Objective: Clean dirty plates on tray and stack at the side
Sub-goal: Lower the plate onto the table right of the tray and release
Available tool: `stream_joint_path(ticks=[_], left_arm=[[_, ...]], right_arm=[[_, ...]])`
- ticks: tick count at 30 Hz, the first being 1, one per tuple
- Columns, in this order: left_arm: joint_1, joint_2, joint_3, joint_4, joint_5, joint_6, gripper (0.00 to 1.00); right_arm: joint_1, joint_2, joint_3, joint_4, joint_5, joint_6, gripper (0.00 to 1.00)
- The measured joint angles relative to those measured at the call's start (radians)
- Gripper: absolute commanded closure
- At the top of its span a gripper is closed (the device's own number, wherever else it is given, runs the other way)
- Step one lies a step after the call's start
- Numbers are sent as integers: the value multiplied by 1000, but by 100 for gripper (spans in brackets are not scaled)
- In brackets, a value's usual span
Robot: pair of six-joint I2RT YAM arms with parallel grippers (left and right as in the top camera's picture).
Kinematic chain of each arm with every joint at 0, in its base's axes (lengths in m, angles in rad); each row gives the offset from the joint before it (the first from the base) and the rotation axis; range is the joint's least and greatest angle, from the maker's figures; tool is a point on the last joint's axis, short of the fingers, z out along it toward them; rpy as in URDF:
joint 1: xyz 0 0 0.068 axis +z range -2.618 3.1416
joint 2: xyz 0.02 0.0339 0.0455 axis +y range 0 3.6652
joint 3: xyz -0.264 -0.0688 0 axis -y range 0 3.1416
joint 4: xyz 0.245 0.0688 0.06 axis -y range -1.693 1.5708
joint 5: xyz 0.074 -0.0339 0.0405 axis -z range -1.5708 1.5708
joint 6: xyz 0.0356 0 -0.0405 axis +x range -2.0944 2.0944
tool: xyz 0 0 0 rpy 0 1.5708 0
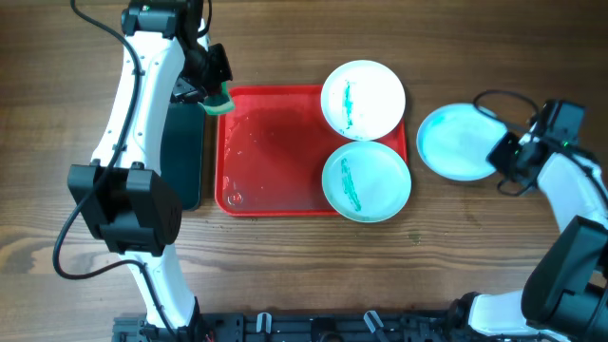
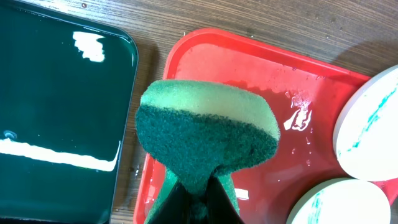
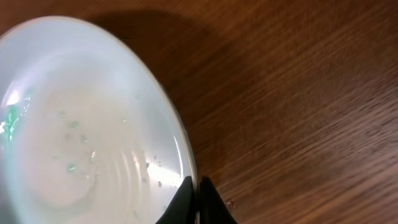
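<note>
Two plates with teal smears sit on the right side of the red tray: one at the back, one at the front. A third, wiped plate is over the table to the right of the tray. My right gripper is shut on its right rim; the wrist view shows the rim pinched between the fingers. My left gripper is shut on a green and yellow sponge above the tray's back left corner.
A dark green-black tray lies left of the red tray, under the left arm; it also shows in the left wrist view. Water drops lie on the red tray's floor. Bare wood table lies right of the held plate.
</note>
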Motion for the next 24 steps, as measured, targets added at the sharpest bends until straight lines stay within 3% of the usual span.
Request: stream_joint_path(ticks=[1,2,4,7,13,17,24], left_arm=[[0,0,0,0,0,0,96],[0,0,0,0,0,0,96],[0,0,0,0,0,0,96],[0,0,0,1,0,0,96],[0,0,0,24,0,0,96],[-3,0,0,28,0,-3,96],[-41,0,0,34,0,-3,96]], right_arm=[[0,0,-33,40,5,5,90],[0,0,-62,78,9,9,61],[0,0,-113,117,15,21,50],[0,0,-107,74,-1,24,55],[39,-74,96,-247,-225,11,58],[190,-148,126,-297,-282,-14,62],[401,-63,123,-346,-240,-31,68]])
